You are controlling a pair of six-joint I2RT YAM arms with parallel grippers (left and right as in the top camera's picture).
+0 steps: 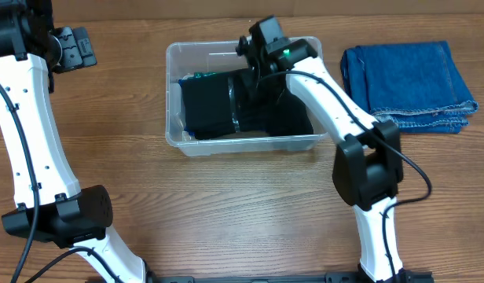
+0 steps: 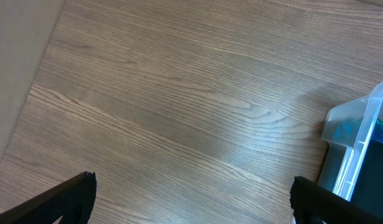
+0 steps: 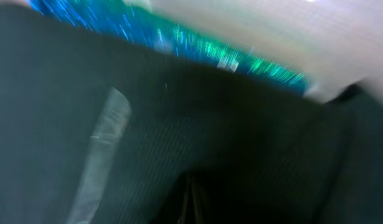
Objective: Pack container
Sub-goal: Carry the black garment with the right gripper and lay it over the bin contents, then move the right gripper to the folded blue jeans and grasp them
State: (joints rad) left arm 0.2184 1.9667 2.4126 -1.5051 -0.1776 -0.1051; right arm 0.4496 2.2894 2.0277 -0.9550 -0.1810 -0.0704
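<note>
My L claw point(image 2: 191, 202) hangs spread wide over the tabletop point(image 1: 226, 204), out of the way, while the container point(image 1: 242, 145) sits centre w/ dark folded cloth point(image 1: 207, 106) inside, my R claw point(image 1: 254, 77) down on it, prob. seating it (can't tell its grip), and folded jeans point(image 1: 407, 82) wait far right.

My overhead view looks straight down on the whole table point(image 1: 226, 212). My left wrist view faces bare wood at the far left, sharing with overhead only a corner of the container point(image 2: 364, 127). My right wrist view sits inside it, blurred, close against dark fabric point(image 3: 179, 137).
</note>
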